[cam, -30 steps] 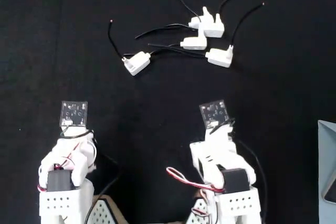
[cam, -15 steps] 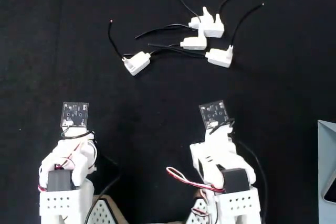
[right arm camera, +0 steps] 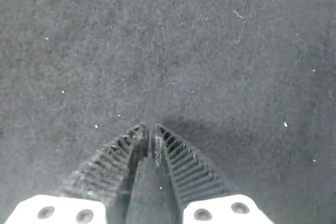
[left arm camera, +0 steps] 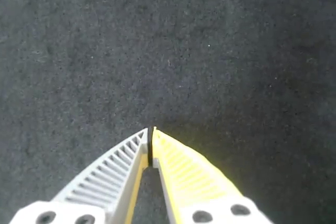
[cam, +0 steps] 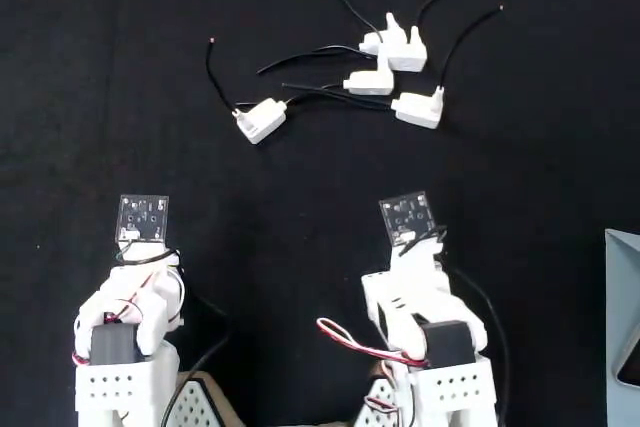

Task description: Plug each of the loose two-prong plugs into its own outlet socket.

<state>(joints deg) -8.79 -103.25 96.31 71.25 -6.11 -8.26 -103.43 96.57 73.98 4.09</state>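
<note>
Several white two-prong plugs with thin black cords lie on the black cloth at the far side in the high view. One plug (cam: 262, 119) lies apart to the left. A cluster sits to the right: a plug (cam: 418, 108), a plug (cam: 370, 80) and two touching plugs (cam: 398, 45). Both arms are folded back at the near edge, far from the plugs. My left gripper (left arm camera: 151, 131) is shut on nothing, its white and yellow fingers meeting over bare cloth. My right gripper (right arm camera: 149, 128) is shut and empty too, its dark fingers just above the cloth.
The left arm (cam: 128, 317) and the right arm (cam: 420, 312) stand at the near edge. A grey-blue object (cam: 625, 327) pokes in at the right edge. Black cords trail from the plugs toward the table's far edge.
The left arm's wrist has edged very slightly; the plugs and the right arm have not moved.
</note>
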